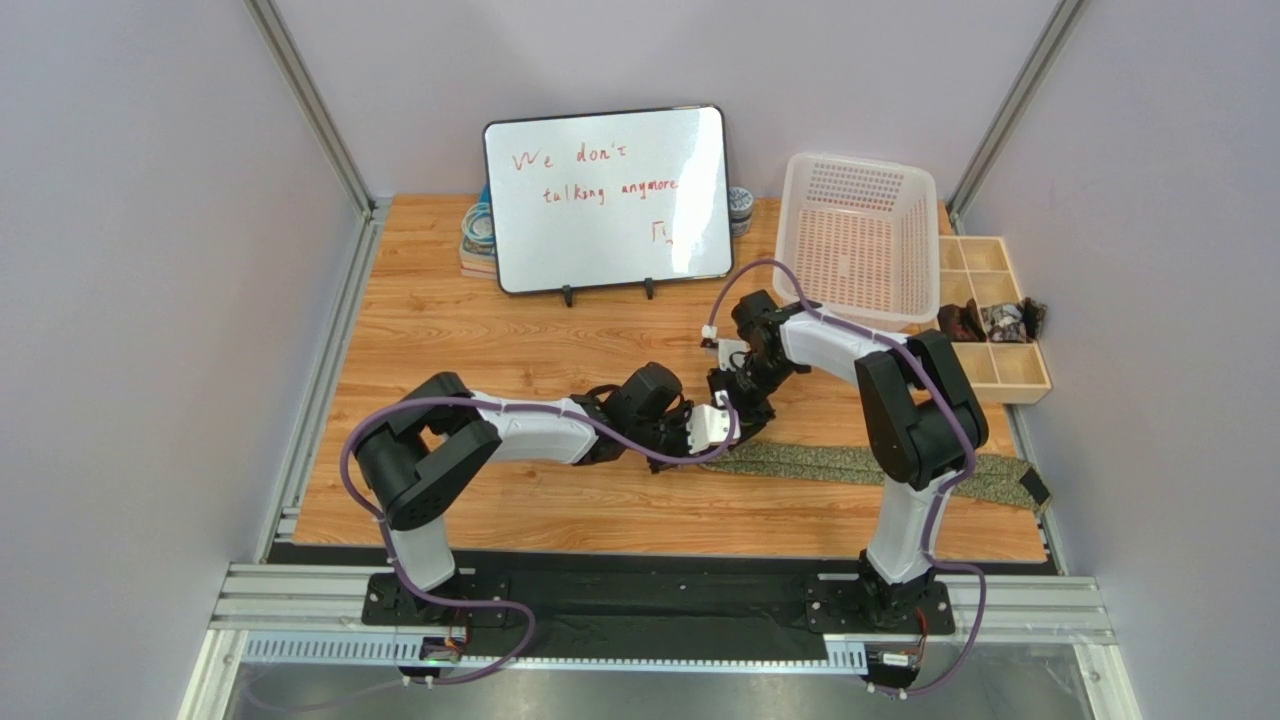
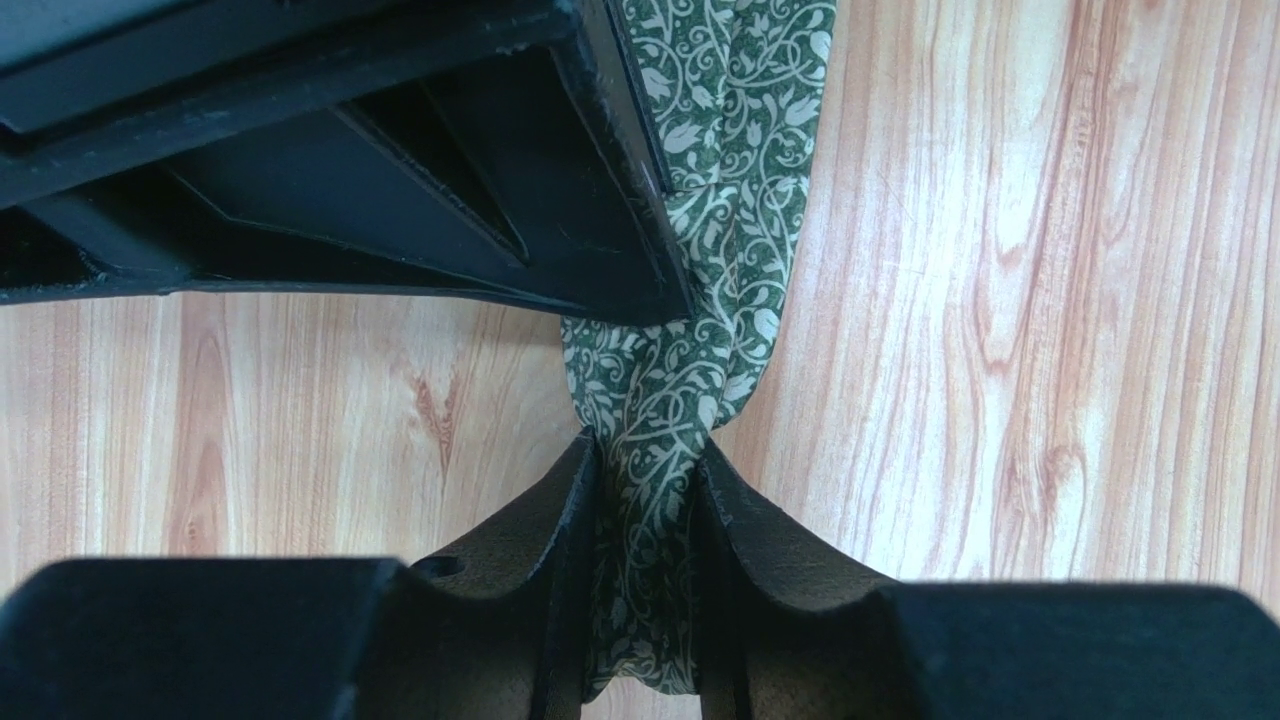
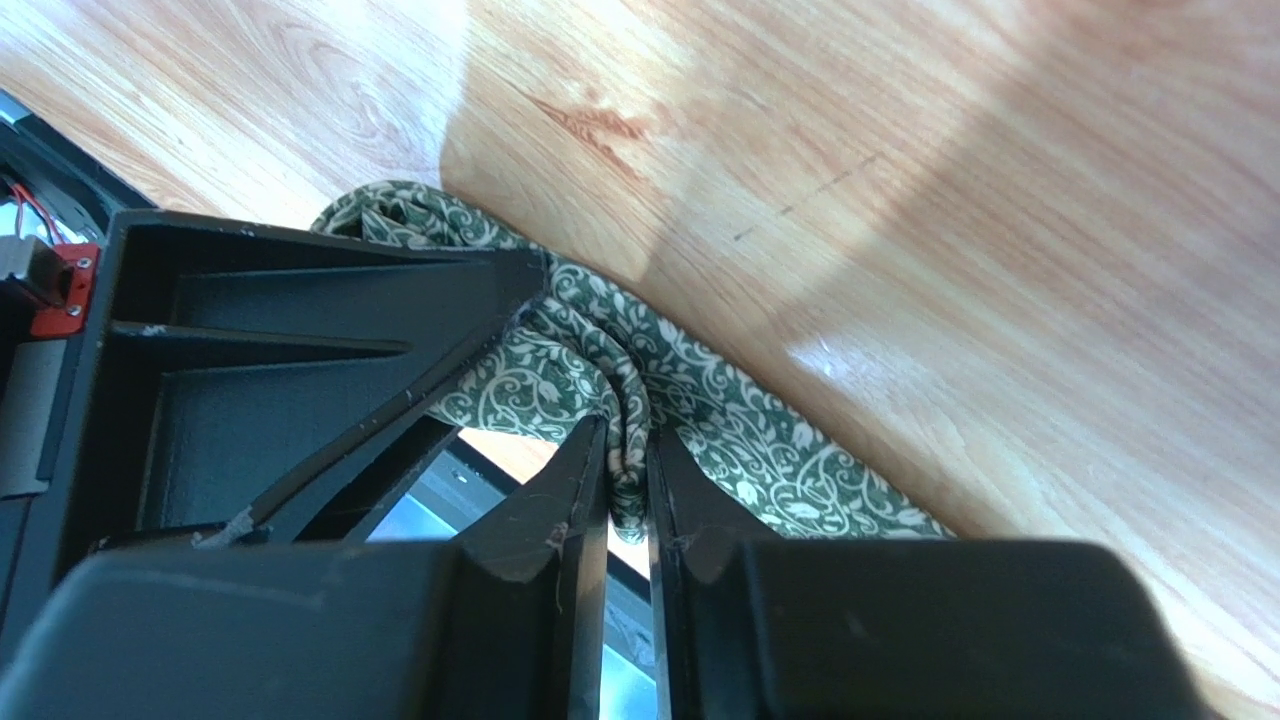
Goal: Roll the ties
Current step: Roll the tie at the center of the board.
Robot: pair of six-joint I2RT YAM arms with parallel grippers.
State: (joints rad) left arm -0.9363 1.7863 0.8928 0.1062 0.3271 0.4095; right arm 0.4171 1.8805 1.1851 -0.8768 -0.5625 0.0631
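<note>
We have our left hand (image 2: 646, 468) and right hand (image 3: 628, 450) both pinching the green tie (image 1: 812, 462) at its left end, likely bunching it to start the roll.

Our left arm (image 1: 526, 431) stretches low toward the right. Our right arm (image 1: 902, 405) folds back inward to meet it. The left gripper (image 2: 646, 465) and right gripper (image 3: 628, 443) sit close together, each pinched tight on the tie (image 2: 721, 135).
</note>
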